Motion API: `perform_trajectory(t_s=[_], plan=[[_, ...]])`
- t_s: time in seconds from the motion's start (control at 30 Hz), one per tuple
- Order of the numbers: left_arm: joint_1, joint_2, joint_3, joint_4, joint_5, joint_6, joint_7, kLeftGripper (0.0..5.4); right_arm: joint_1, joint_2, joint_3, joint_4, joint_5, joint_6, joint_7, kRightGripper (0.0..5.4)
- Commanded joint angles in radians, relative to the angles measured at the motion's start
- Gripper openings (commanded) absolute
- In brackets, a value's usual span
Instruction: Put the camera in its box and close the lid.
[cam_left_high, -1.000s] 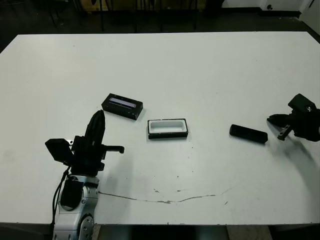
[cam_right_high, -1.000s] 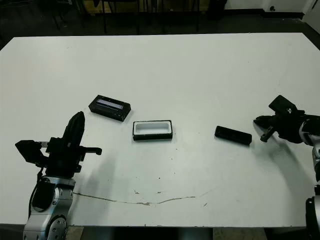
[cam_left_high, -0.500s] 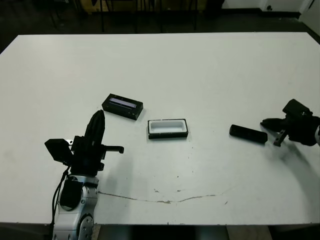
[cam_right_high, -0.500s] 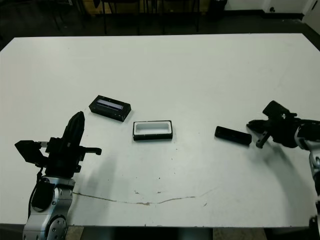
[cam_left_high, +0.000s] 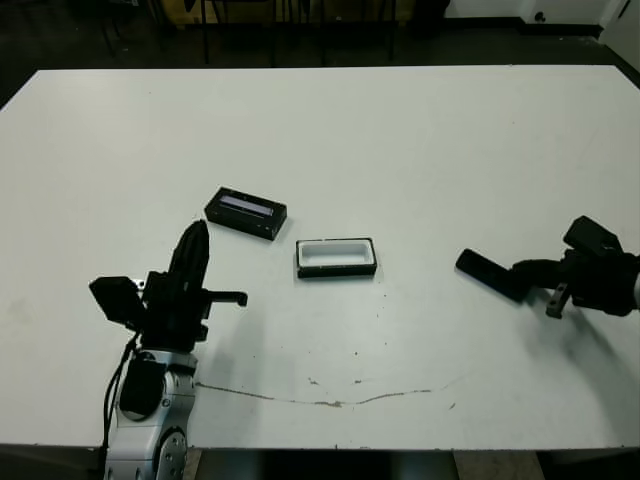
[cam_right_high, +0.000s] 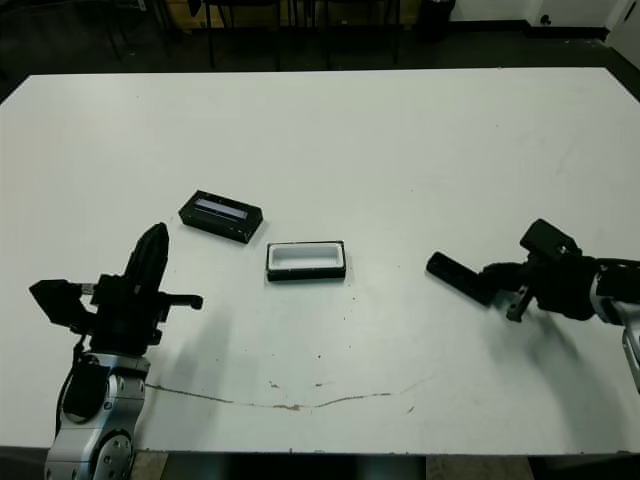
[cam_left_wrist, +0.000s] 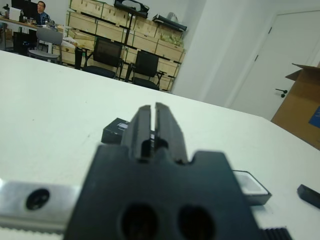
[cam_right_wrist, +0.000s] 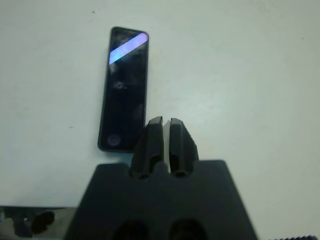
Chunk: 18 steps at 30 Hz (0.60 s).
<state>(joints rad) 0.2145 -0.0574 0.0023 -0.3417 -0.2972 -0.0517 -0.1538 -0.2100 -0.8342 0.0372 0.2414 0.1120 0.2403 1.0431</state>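
White table (cam_left_high: 400, 150) carries a slim black rectangular camera (cam_left_high: 488, 274) at its right side, well apart from the white-lined black box (cam_left_high: 336, 257) and black strip-windowed lid (cam_left_high: 245, 212). Right pincer (cam_right_wrist: 163, 131), fingers pressed together and empty, sits just beside the camera. Left pincer (cam_left_wrist: 153, 126) is likewise closed, holding nothing.

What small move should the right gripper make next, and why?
Probably open its fingers and line them up over the camera. The right gripper is shut, with its tips right at the camera's near end, and the camera lies flat on the table, not gripped. The box sits open and empty, so picking up the camera comes first.
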Motion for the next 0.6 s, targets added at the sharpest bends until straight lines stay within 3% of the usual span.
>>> perform_trajectory(t_s=[0.03,0.2,0.6], plan=[[0.010,0.007,0.000,0.005,0.005,0.013,0.005,0.01,0.068,-0.002,0.019,-0.013,0.008,0.053,0.024,0.00],[0.015,0.008,-0.005,-0.006,0.021,0.027,0.022,0.01,0.091,-0.008,0.020,-0.076,0.021,0.100,0.017,0.00],[0.014,0.007,0.000,0.004,0.020,0.014,0.014,0.01,0.118,-0.008,0.011,-0.117,0.019,0.100,-0.015,0.00]])
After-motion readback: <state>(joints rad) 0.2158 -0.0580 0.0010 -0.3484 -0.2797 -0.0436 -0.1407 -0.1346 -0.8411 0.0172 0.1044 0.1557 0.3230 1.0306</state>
